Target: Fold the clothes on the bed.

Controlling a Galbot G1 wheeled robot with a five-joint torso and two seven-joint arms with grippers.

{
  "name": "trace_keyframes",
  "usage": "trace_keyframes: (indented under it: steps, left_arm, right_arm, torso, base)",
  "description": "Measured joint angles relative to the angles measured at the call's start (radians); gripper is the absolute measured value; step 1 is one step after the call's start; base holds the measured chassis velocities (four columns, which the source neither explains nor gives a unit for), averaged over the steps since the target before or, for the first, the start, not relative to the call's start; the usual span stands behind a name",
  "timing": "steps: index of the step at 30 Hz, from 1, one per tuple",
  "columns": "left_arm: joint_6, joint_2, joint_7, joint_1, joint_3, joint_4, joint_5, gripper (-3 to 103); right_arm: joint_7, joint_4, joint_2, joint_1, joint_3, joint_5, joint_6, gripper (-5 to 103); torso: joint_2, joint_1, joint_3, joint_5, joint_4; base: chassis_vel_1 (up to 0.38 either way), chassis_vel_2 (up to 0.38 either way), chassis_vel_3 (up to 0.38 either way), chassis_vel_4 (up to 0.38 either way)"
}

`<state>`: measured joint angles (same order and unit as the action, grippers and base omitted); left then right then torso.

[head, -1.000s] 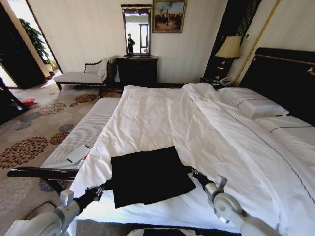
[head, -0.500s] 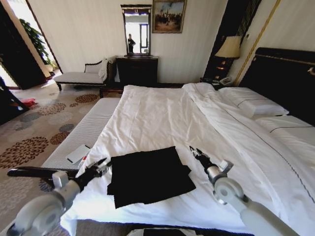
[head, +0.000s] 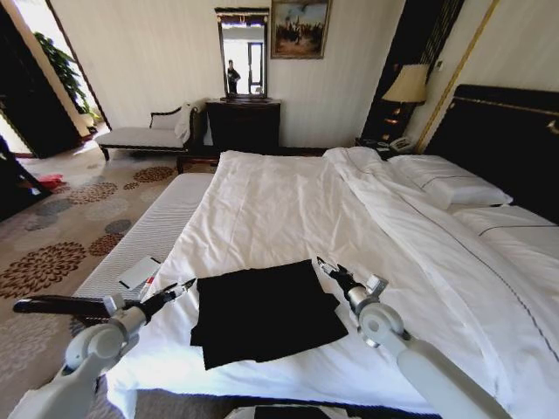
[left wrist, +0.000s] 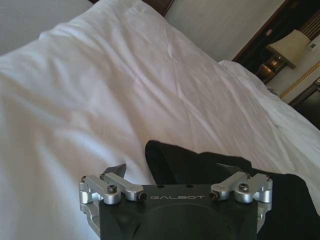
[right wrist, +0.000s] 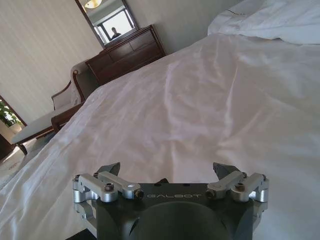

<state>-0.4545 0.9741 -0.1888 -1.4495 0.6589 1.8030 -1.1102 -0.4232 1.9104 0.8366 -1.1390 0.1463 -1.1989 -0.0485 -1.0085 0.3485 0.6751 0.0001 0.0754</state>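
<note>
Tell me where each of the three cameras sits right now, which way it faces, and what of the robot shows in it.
Head view: on the robot's head, looking forward and down over the bed; both arms show, the left gripper and right gripper flanking the folded T-shirt.
Left wrist view: on the left arm, facing across the duvet; its open gripper sits just short of the T-shirt's edge.
Right wrist view: on the right arm, facing the dresser beyond the bed; its gripper is open.
Shared: all show the white duvet.

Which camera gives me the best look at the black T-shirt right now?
The head view: the whole folded T-shirt lies on the bed between both open grippers. The left wrist view catches one dark edge; the right wrist view barely a sliver.
</note>
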Motion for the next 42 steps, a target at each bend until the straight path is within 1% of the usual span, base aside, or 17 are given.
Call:
trace_keyframes:
  steps: [1, 4, 12, 15, 17, 20, 23, 25, 27, 30, 32, 33, 36, 37, 38, 39, 42]
  left_arm:
    - [0.0, 0.0, 0.0, 0.0, 0.0, 0.0, 0.0, 100]
    - [0.014, 0.045, 0.012, 0.04, -0.043, -0.061, 0.007, 100]
    - [0.032, 0.101, 0.024, 0.076, -0.056, -0.093, -0.001, 100]
    - [0.036, 0.104, 0.028, 0.081, -0.048, -0.088, -0.007, 100]
    - [0.037, 0.096, 0.032, 0.083, -0.03, -0.071, -0.031, 100]
    - [0.037, 0.09, 0.034, 0.087, -0.023, -0.066, -0.045, 100]
    - [0.037, 0.091, 0.035, 0.088, -0.026, -0.068, -0.044, 100]
    - [0.037, 0.096, 0.035, 0.087, -0.039, -0.071, -0.032, 100]
    - [0.05, 0.103, 0.032, 0.085, -0.064, -0.085, 0.006, 100]
    - [0.066, 0.113, 0.029, 0.093, -0.082, -0.105, 0.029, 100]
    - [0.069, 0.117, 0.029, 0.098, -0.086, -0.109, 0.031, 100]
    - [0.07, 0.121, 0.028, 0.102, -0.088, -0.111, 0.031, 102]
    - [0.072, 0.135, 0.028, 0.119, -0.091, -0.114, 0.021, 92]
    - [0.072, 0.135, 0.028, 0.119, -0.091, -0.114, 0.021, 92]
    - [0.073, 0.138, 0.027, 0.121, -0.091, -0.114, 0.018, 86]
    - [0.074, 0.142, 0.026, 0.124, -0.09, -0.114, 0.014, 86]
    - [0.081, 0.152, 0.024, 0.129, -0.086, -0.114, 0.007, 70]
  right_arm:
    - [0.0, 0.0, 0.0, 0.0, 0.0, 0.0, 0.0, 100]
    - [0.0, -0.006, -0.002, 0.0, 0.0, 0.0, -0.001, 100]
    - [-0.001, -0.014, -0.003, -0.009, 0.006, 0.002, -0.001, 100]
    - [-0.001, -0.015, -0.003, -0.011, 0.006, 0.003, -0.001, 100]
    - [-0.002, -0.017, -0.003, -0.012, 0.005, 0.006, -0.001, 100]
    - [-0.002, -0.021, -0.002, -0.012, 0.001, 0.009, -0.001, 100]
    - [-0.003, -0.022, 0.0, -0.011, -0.004, 0.012, -0.001, 100]
    - [-0.004, -0.022, 0.001, -0.009, -0.007, 0.015, -0.001, 100]
    - [-0.007, -0.021, 0.001, -0.006, -0.009, 0.015, -0.002, 100]
    - [-0.009, -0.021, 0.0, -0.006, -0.008, 0.015, -0.003, 100]
    - [-0.009, -0.021, -0.001, -0.006, -0.007, 0.015, -0.003, 100]
    - [-0.009, -0.021, -0.002, -0.007, -0.006, 0.015, -0.003, 100]
    - [-0.011, -0.022, -0.004, -0.012, -0.001, 0.015, -0.004, 100]
    - [-0.011, -0.022, -0.004, -0.012, -0.001, 0.015, -0.004, 100]
    - [-0.011, -0.022, -0.004, -0.012, 0.0, 0.015, -0.004, 100]
    - [-0.011, -0.022, -0.004, -0.012, 0.0, 0.015, -0.004, 100]
    - [-0.014, -0.023, -0.004, -0.011, -0.001, 0.016, -0.004, 100]
  torso:
    - [0.0, 0.0, 0.0, 0.0, 0.0]
    - [0.0, 0.0, 0.0, 0.0, -0.0001]
    - [0.0, 0.0, 0.0, 0.0001, -0.0002]
    - [0.0, 0.0, 0.0, -0.0003, 0.0]
    - [0.0, 0.0, 0.0, -0.0001, -0.0001]
    - [0.0, 0.0, 0.0, 0.0, -0.0001]
    - [0.0, 0.0, 0.0, 0.0001, 0.0]
    - [0.0, 0.0, 0.0, -0.0001, 0.0]
    - [0.0, 0.0, 0.0, -0.0001, -0.0002]
    - [0.0, 0.0, 0.0, 0.0, -0.0003]
    - [0.0, 0.0, 0.0, 0.0, -0.0003]
    - [0.0, 0.0, 0.0, 0.0, -0.0003]
    - [0.0, 0.0, 0.0, -0.0001, 0.0]
    - [0.0, 0.0, 0.0, -0.0001, 0.0]
    - [0.0, 0.0, 0.0, -0.0001, 0.0]
    - [0.0, 0.0, 0.0, 0.0, 0.0]
    - [0.0, 0.0, 0.0, -0.0001, 0.0]
  base:
    - [0.0, 0.0, 0.0, 0.0]
    - [0.0, 0.0, 0.0, 0.0]
    - [0.0, 0.0, 0.0, 0.0]
    - [0.0, 0.0, 0.0, 0.0]
    - [0.0, 0.0, 0.0, 0.0]
    - [0.0, 0.0, 0.0, 0.0]
    - [0.0, 0.0, 0.0, 0.0]
    - [0.0, 0.0, 0.0, 0.0]
    - [0.0, 0.0, 0.0, 0.0]
    - [0.0, 0.0, 0.0, 0.0]
    - [0.0, 0.0, 0.0, 0.0]
    - [0.0, 0.0, 0.0, 0.0]
    - [0.0, 0.0, 0.0, 0.0]
    - [0.0, 0.0, 0.0, 0.0]
    - [0.0, 0.0, 0.0, 0.0]
    - [0.0, 0.0, 0.0, 0.0]
    - [0.0, 0.0, 0.0, 0.0]
